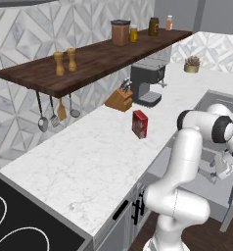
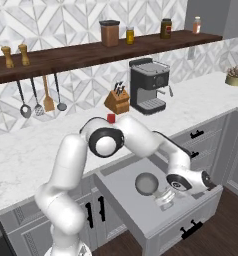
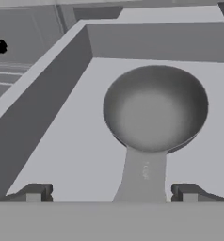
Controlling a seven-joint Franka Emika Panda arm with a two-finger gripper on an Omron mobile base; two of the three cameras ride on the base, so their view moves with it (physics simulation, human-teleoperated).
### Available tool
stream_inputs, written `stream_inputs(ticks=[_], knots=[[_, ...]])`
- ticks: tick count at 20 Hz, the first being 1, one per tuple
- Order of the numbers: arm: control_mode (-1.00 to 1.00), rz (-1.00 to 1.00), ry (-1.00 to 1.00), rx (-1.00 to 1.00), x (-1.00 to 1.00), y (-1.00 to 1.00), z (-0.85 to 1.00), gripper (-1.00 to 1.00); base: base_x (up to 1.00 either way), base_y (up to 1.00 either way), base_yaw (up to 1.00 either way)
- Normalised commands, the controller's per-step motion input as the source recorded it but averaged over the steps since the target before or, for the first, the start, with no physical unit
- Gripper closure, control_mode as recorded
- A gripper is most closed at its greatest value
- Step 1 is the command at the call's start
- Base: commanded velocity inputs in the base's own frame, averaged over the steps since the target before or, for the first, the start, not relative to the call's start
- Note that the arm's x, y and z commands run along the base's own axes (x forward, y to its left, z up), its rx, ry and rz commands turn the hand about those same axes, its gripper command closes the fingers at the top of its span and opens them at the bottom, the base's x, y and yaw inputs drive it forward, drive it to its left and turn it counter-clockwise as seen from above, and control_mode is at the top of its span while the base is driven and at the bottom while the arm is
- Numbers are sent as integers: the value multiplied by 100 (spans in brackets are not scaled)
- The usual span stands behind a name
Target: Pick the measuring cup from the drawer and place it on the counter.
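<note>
In the hand view, my left fingertip point(image 3: 34, 193) stands left of the cup's handle, my right fingertip right of it. My end effector point(image 3: 111, 194) is spread fully wide, straddling that handle and grasping nothing. The cup point(image 3: 155, 108) lies bowl up on the drawer point(image 3: 43, 108) floor, below the surface point(image 2: 21, 150).

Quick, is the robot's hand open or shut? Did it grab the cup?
End effector: open, holding nothing; its fingertips sit either side of the measuring cup handle in the drawer.
</note>
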Motion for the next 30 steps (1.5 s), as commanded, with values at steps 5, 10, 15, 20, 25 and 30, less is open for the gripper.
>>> stream_inputs(ticks=[5,10,15,20,25,30], knots=[[-100,0,0,0,21,2,-42,-100,0,0,0],[-100,-1,2,0,36,0,-32,-100,0,0,0],[-100,-1,1,0,41,-2,-36,-100,0,0,0],[-100,0,0,0,4,1,-64,-100,0,0,0],[-100,0,0,-5,-32,61,-95,100,0,0,0],[-100,0,0,-9,-36,86,-94,100,0,0,0]])
